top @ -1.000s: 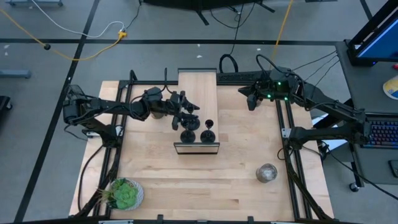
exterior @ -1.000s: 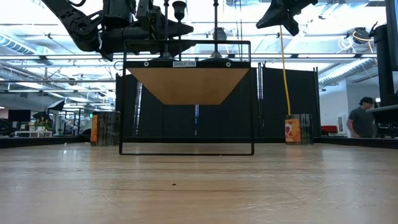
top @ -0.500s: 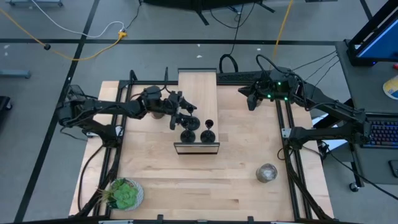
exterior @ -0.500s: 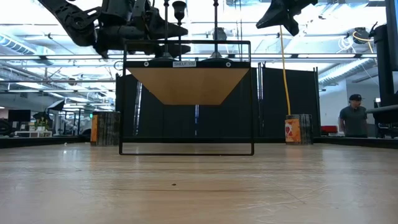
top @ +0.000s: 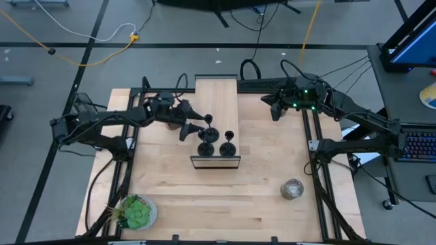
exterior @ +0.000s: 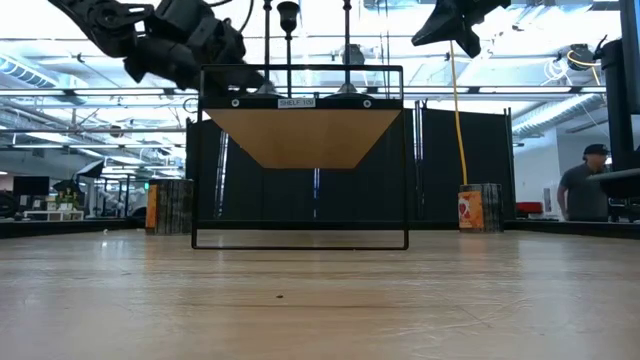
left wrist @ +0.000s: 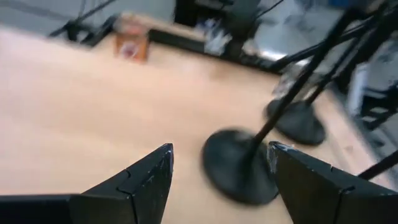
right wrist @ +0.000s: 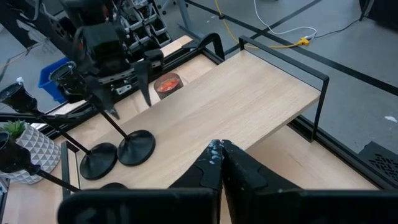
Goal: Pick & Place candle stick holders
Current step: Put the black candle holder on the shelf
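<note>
— Since you look down from the high view, where do your grippers sit?

— My left gripper (top: 193, 124) hangs over the left edge of the raised wooden shelf (top: 216, 95), fingers spread and grasping nothing. Three candle stick holders (top: 216, 144) stand on the shelf's near end: two close together just beside my fingertips, the third a little to their right. My right gripper (top: 275, 111) waits clenched, off the shelf's far right corner. A clear glass jar (top: 293, 188) and a green plant (top: 134, 212) sit on the table (top: 204, 197) below.

— And from the low view?

— The shelf stands on its thin black frame (exterior: 300, 158); the holders' stems rise above its top bar. My left gripper (exterior: 228, 62) shows at the upper left, my right gripper (exterior: 445, 30) at the upper right.

— Your left wrist view?

— My two fingers (left wrist: 152, 180) stand apart, and one holder's round base (left wrist: 239, 167) lies between them on the wood, untouched. A second base (left wrist: 297, 122) sits just behind it.

— Your right wrist view?

— My fingers (right wrist: 239, 167) are pressed together. Across the shelf, my left gripper (right wrist: 124, 87) hovers above two round bases (right wrist: 118, 152), near a jar with red-orange contents (right wrist: 166, 84).
</note>
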Motion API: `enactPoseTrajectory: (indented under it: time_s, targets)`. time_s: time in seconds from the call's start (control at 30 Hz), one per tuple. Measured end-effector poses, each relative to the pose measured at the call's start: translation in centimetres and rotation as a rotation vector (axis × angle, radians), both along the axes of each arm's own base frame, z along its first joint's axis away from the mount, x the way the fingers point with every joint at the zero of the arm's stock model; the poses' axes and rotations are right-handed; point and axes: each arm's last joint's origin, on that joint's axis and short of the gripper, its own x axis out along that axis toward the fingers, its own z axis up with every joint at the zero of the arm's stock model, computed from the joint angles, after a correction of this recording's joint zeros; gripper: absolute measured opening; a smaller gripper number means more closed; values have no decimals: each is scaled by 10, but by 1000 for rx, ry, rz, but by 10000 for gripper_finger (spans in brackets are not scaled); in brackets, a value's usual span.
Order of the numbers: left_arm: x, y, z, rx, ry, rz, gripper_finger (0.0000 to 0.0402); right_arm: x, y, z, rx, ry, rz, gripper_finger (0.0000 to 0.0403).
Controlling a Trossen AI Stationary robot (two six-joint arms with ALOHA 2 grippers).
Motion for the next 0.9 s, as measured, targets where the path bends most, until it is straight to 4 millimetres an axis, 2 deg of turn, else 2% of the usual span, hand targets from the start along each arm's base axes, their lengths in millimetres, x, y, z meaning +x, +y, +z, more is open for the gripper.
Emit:
enactPoseTrajectory:
  time_s: [0.27,0.57,0.7,0.9]
  targets:
    - [-4,1,-14,-34,147,92,269,0,0,0,-6,2,3,0]
    - [-1,-6,-15,-36,154,64,265,0,0,0,-7,2,2,0]
    - [1,-12,-15,-2,160,46,233,0,0,0,-4,1,1,0]
    - [1,-12,-15,14,166,69,156,0,0,0,-4,0,1,0]
